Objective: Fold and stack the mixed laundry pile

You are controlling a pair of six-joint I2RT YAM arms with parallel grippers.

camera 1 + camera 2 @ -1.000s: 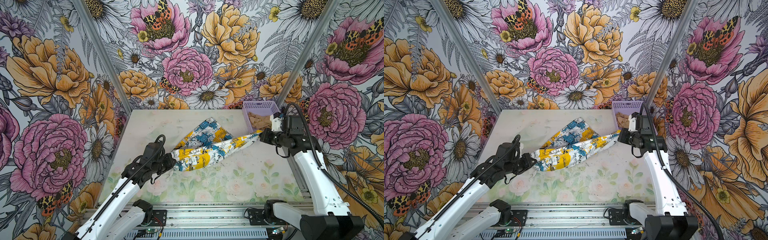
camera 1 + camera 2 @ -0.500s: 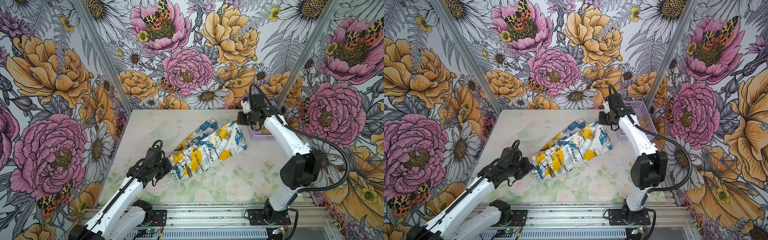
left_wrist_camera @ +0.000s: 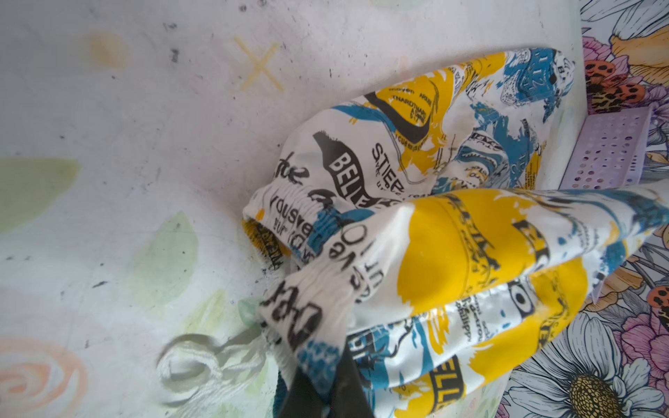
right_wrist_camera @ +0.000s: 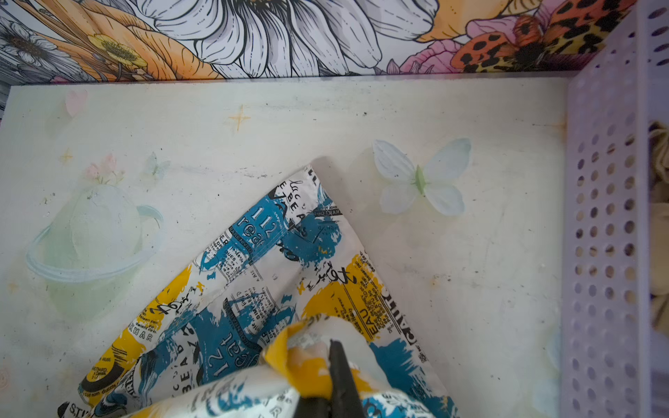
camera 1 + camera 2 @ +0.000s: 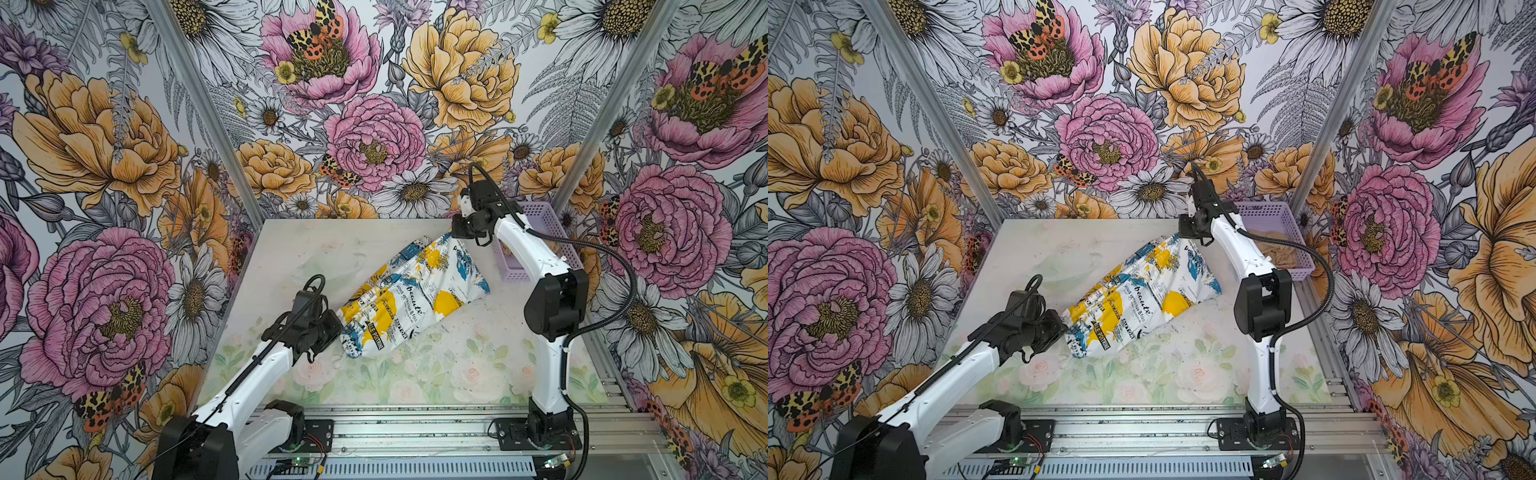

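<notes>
The white garment with blue and yellow patches and black lettering stretches diagonally across the table in both top views. My left gripper is shut on its near, elastic waistband end. My right gripper is shut on its far end, bunching yellow cloth around the dark fingers. A lower corner of the cloth lies flat on the table. The tan-beige garment sits inside the lavender basket.
The lavender perforated basket stands at the back right corner, just beside my right arm. A white drawstring trails from the waistband onto the table. Flowered walls enclose the table on three sides.
My right gripper has carried its end of the printed garment left and toward the back wall. The cloth went from a twisted rope to a broader hanging sheet. The left gripper barely moved.
</notes>
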